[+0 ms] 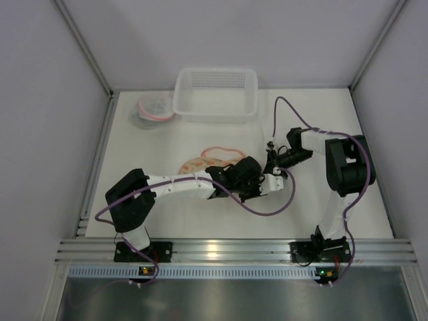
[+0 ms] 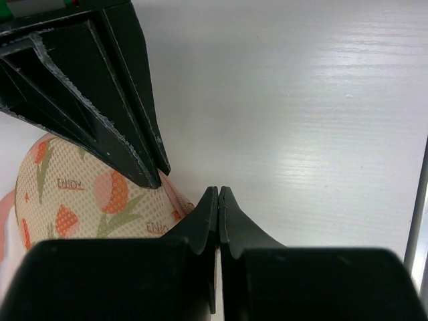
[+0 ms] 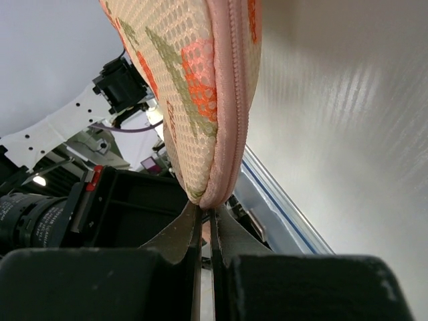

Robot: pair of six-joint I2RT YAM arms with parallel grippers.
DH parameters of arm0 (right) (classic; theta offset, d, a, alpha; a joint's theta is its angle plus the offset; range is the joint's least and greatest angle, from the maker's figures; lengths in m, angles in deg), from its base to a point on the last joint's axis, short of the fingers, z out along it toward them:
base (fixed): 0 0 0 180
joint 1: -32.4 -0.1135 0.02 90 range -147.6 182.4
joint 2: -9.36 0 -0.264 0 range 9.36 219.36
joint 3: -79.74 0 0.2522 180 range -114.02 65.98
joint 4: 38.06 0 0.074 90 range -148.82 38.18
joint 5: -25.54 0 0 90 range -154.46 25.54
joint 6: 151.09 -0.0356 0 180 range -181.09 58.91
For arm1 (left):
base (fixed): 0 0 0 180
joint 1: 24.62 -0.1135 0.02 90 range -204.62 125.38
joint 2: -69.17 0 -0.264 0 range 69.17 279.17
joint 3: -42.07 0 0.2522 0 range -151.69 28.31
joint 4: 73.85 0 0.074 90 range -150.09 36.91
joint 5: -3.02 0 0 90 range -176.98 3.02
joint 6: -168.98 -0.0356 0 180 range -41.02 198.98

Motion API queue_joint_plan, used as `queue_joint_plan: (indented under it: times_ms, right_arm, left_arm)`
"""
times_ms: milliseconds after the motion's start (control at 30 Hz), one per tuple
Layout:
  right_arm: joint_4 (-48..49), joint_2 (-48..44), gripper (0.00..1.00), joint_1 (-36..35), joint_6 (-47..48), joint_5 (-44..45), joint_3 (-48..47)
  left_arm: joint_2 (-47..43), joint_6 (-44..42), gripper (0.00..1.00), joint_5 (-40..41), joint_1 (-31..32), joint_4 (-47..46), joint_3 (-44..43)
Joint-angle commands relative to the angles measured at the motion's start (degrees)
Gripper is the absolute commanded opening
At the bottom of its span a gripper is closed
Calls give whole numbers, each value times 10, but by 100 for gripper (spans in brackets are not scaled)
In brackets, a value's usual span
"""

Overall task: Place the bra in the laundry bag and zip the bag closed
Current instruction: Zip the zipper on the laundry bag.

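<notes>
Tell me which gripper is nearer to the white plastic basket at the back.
Right. The right gripper sits in front of the right corner of the basket; the left gripper lies just beyond it, closer to the arms' bases.

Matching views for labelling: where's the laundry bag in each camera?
Top external: laundry bag at table centre, partly under the left arm.
Left wrist: bag at lower left, beyond the fingers.
Right wrist: bag at top centre, its pink edge running down into the claw.
Shared landmark: right claw, shut on the bag's edge, is in all three.
</notes>
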Motion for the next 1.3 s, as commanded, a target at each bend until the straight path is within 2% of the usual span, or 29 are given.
queue_joint_plan:
  times_ms: [0, 233, 333, 400, 433, 500, 533, 633, 800, 900, 1067, 1200, 1267]
  right_arm:
    - [17, 0, 0, 14, 22, 12, -40]
    - [17, -2, 0, 14, 19, 8, -45]
    - [20, -8, 0, 14, 15, 5, -42]
    - [24, -12, 0, 14, 15, 5, -40]
    - [25, -12, 0, 15, 15, 5, -38]
    - [24, -13, 0, 15, 19, 8, -37]
    - [25, -13, 0, 15, 21, 8, -35]
    - [24, -14, 0, 16, 23, 11, -32]
    - [26, -16, 0, 20, 23, 16, -30]
    - [25, -16, 0, 26, 24, 21, -30]
    - [37, -22, 0, 28, 16, 22, -29]
    - [62, -18, 0, 12, 2, 16, -15]
    - [73, -10, 0, -6, -6, 16, -13]
  left_arm:
    - [-46, 21, 0, -74, -20, 103, 21]
    - [-66, -63, 0, -127, -33, 130, 40]
    - [-77, -59, 0, -150, -37, 135, 33]
    - [-84, -49, 8, -153, -41, 134, 17]
    - [-87, -33, 19, -156, -42, 135, 3]
    - [-95, 1, 32, -161, -48, 134, -12]
    - [-97, 13, 42, -162, -59, 134, -27]
    - [-102, 60, 51, -177, -93, 135, -52]
    - [-109, 130, 55, -195, -179, 135, -64]
    - [-118, 136, 56, -174, -203, 135, -53]
    - [-138, 154, 59, -138, -231, 135, -25]
    - [-146, 125, 66, -111, -229, 134, 13]
    - [-126, 114, 67, -62, -224, 138, 18]
